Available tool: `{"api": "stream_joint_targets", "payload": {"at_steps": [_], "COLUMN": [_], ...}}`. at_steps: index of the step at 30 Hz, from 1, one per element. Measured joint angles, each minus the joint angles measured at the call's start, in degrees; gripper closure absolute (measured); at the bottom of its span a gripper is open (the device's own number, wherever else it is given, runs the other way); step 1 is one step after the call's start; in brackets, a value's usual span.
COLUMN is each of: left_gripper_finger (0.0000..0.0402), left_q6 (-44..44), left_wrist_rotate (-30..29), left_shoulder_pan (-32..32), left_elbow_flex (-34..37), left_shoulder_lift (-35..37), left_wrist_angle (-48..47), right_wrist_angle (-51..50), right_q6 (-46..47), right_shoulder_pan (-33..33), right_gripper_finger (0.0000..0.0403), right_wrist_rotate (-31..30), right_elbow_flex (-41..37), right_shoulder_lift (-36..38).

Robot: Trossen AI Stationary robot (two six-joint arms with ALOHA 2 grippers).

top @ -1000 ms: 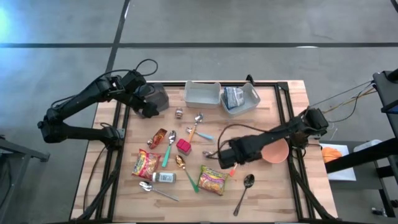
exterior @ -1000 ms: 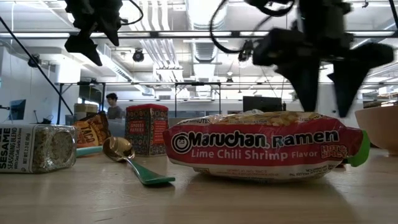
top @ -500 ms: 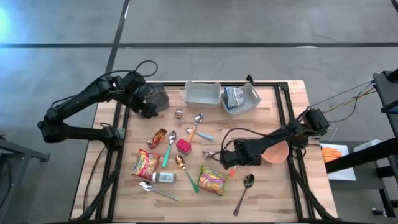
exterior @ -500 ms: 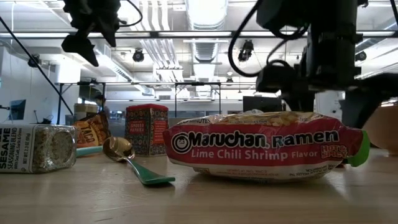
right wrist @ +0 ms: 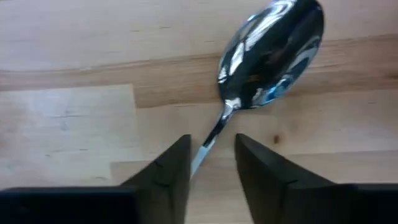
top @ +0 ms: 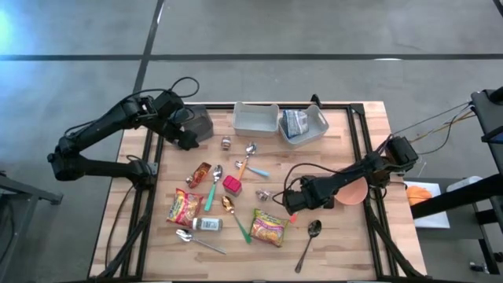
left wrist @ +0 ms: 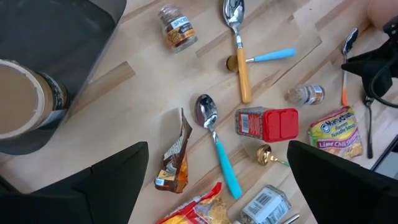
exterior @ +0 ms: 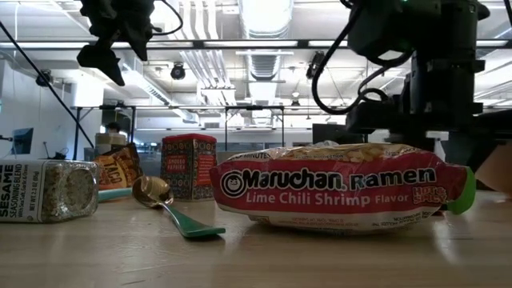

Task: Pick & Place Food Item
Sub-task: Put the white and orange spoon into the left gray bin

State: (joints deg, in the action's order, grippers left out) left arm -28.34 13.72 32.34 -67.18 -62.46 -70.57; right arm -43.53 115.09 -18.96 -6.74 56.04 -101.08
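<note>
My right gripper point(right wrist: 212, 142) points straight down at the table, right of the middle point(top: 291, 201). Its open fingers stand on either side of the thin neck of a spoon point(right wrist: 273, 53) that lies flat on the wood. The spoon's orange handle end point(top: 293, 218) shows beside the gripper. A Maruchan ramen packet point(top: 269, 226) lies on the table just nearer than it and hides the fingertips in the low view point(exterior: 336, 188). My left gripper point(left wrist: 217, 186) hangs open high over the table's far left point(top: 187, 138), touching nothing. My right gripper comes at the spoon from above, with one finger point(right wrist: 174, 171) on each side of its neck point(right wrist: 208, 146), just behind the bowl. The neck runs close along one finger's edge. I cannot tell whether a finger touches it.
Two grey bins point(top: 255, 118) point(top: 314, 126) stand at the far edge, and a pink bowl point(top: 351, 191) sits right of my right gripper. A red tin point(top: 232, 185), a seasoning jar point(top: 207, 224), another packet point(top: 183, 208), a snack wrapper point(top: 198, 174) and several spoons lie mid-table.
My right gripper has come down toward the table and rolled about its own axis, ending low behind the ramen packet over the spoon. The spoon and packet have not moved.
</note>
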Motion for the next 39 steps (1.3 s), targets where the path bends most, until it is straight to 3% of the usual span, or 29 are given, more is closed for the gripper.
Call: {"api": "stream_joint_targets", "payload": {"at_steps": [8,24,39], "left_gripper_finger": [0.0015,0.0015,0.0015], "left_q6": [-0.63,-0.78,-0.76], "left_wrist_rotate": [0.0,-0.16,-0.17], "left_shoulder_pan": [0.0,0.0,0.0], "left_elbow_flex": [0.0,0.0,0.0], "left_shoulder_lift": [0.0,0.0,0.0], "left_wrist_angle": [0.0,0.0,0.02], "right_wrist_angle": [1.28,2.26,-1.42], "right_q6": [-4.36,-20.15,-53.79], "right_shoulder_pan": [0.0,0.48,11.64], "right_gripper_finger": [0.0388,0.0391,0.0392], "right_wrist_rotate": [-0.62,-11.66,-18.58], "right_elbow_flex": [-1.3,3.18,10.42], "right_shoulder_lift": [-0.02,1.27,9.1]}}
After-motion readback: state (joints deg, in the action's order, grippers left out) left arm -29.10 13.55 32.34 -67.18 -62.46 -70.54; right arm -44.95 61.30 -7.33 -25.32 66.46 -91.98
